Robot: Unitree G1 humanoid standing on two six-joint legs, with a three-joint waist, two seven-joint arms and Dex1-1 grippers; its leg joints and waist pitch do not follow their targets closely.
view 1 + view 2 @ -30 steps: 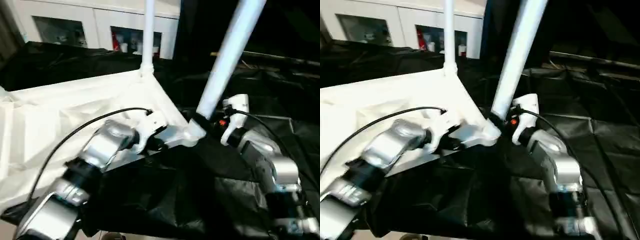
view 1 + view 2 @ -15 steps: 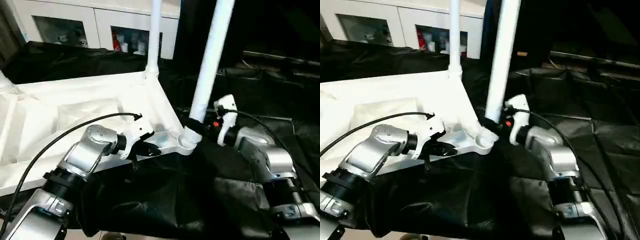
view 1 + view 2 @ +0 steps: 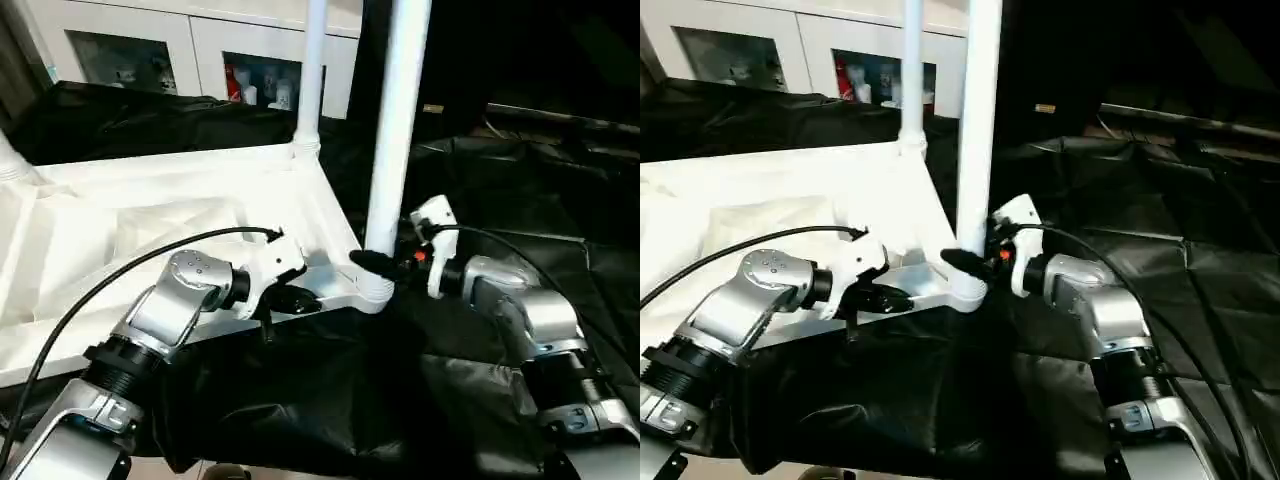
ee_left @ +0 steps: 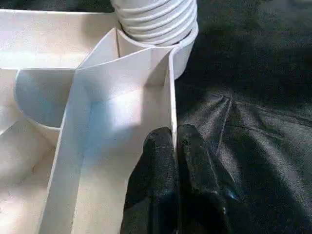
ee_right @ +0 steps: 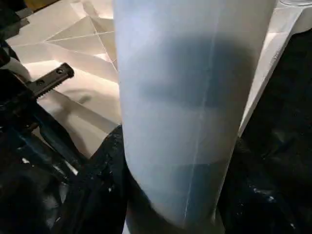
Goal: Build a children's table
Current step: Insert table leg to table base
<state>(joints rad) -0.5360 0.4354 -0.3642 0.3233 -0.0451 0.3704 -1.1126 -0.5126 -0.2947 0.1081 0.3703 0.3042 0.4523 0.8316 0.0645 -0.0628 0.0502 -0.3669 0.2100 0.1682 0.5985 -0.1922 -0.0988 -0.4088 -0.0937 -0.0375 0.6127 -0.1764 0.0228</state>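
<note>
The children's table top (image 3: 150, 200) lies upside down on black cloth, ribbed side up. My left gripper (image 3: 300, 300) is shut on its thin rim wall (image 4: 171, 97), with both black fingers (image 4: 161, 195) pinching it beside the near right corner socket (image 3: 375, 292). A white leg (image 3: 395, 120) stands nearly upright in that socket, its ridged end (image 4: 156, 19) seated in the cup. My right gripper (image 3: 385, 262) is shut on this leg just above the socket, a dark finger (image 5: 97, 195) on each side of the tube (image 5: 195, 97). A second leg (image 3: 313, 70) stands in the far right corner.
A third leg's base (image 3: 8, 160) shows at the far left corner. A white cabinet with glass doors (image 3: 190, 50) stands behind. Crumpled black cloth (image 3: 300, 400) covers the surface around and under the top. Black cables run along both forearms.
The leg in my right gripper has swung from leaning right to nearly upright in the corner socket. The table top has also shifted a little. My left gripper stays on the rim.
</note>
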